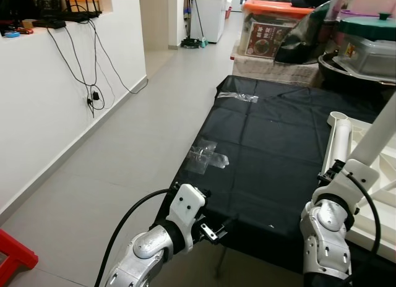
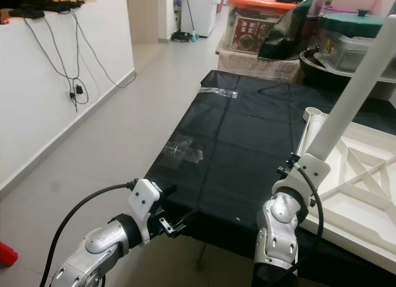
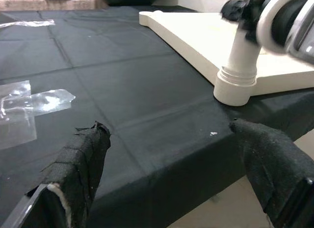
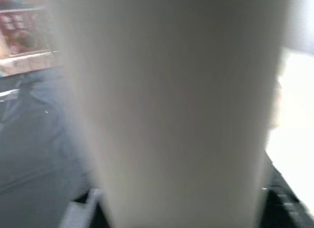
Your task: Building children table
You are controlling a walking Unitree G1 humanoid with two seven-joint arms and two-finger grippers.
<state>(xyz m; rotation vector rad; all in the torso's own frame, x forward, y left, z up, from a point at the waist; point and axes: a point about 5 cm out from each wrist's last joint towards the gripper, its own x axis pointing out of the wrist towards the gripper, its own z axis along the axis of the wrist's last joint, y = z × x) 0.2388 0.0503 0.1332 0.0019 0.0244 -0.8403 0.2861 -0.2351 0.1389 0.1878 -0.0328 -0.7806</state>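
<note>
A white tabletop [image 2: 365, 197] lies upside down on the right of a black-covered surface [image 1: 272, 151]. My right gripper [image 2: 298, 166] is shut on a white table leg [image 2: 352, 92] that leans up and to the right. The leg's collared lower end [image 3: 235, 85] rests on the tabletop's near corner. In the right wrist view the leg [image 4: 171, 110] is close up and blurred. A second white tube [image 1: 338, 138] lies along the tabletop's left edge. My left gripper [image 3: 169, 127] hovers open at the black surface's front edge, with nothing between its fingers [image 3: 81, 161].
Clear tape patches [image 1: 207, 156] stick to the black cover. Storage boxes and lidded tubs [image 1: 272, 30] crowd the back. A white wall with hanging cables [image 1: 93, 83] runs along the left, beside tiled floor [image 1: 124, 151]. A red object [image 1: 15, 256] sits low left.
</note>
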